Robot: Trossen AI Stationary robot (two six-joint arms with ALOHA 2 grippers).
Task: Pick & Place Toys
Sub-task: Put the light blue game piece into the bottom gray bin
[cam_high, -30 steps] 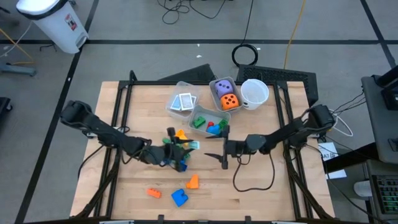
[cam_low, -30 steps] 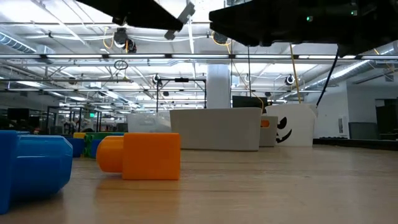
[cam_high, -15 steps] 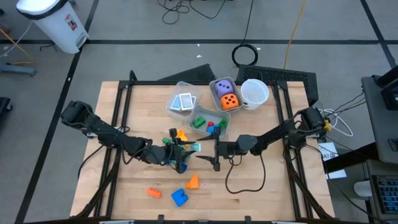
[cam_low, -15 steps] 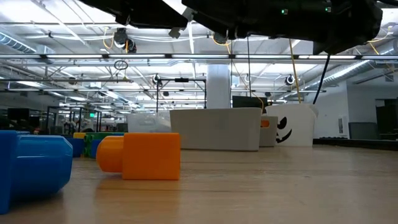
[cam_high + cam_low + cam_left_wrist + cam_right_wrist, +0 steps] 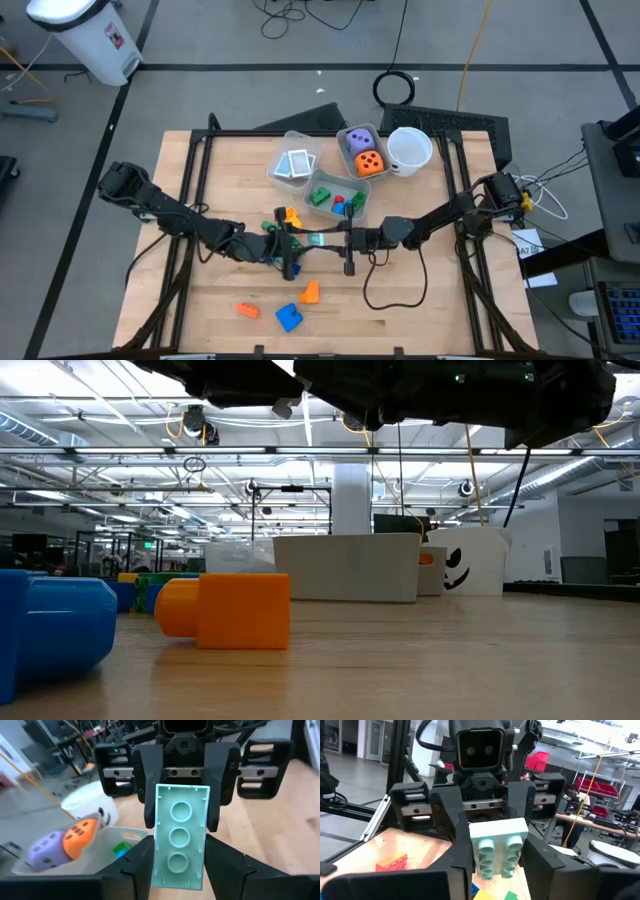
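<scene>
Counter: a light wooden counter [image 5: 420,310] was seen from above, with both dark arms meeting over its middle.
Bins: a cluster of clear plastic bins [image 5: 293,137] stood at the far side; a purple dotted die [image 5: 359,141] and an orange dotted die [image 5: 370,163] were held in one, small white patterned cards [image 5: 294,164] in another, green, red and blue blocks in a third.
Cup: a white cup [image 5: 409,148] was set just beside the dice bin.
Left gripper: the left gripper [image 5: 292,241] was held mid-counter, its fingers closed on one end of a pale mint-green plastic building block [image 5: 313,237].
Right gripper: the right gripper [image 5: 341,238] faced it, and its fingers were narrowed onto the other end of the same block [image 5: 180,837], as both wrist views showed.
Loose toys: an orange block [image 5: 310,291], a blue block [image 5: 288,318] and a second orange block [image 5: 247,310] were left lying on the near counter, well apart from the bins.
Risk, handover: if one grip were released before the other was firm, the block could be dropped onto the counter.
Risk, pull: if both grips were kept tight while the arms parted, the block could be twisted or flung out.
Risk, contact: the fingertips were so near each other that a small misalignment could bring them into collision.
Risk, grip: the block appeared to be pinched near its ends only, so it was judged liable to pivot.
</scene>
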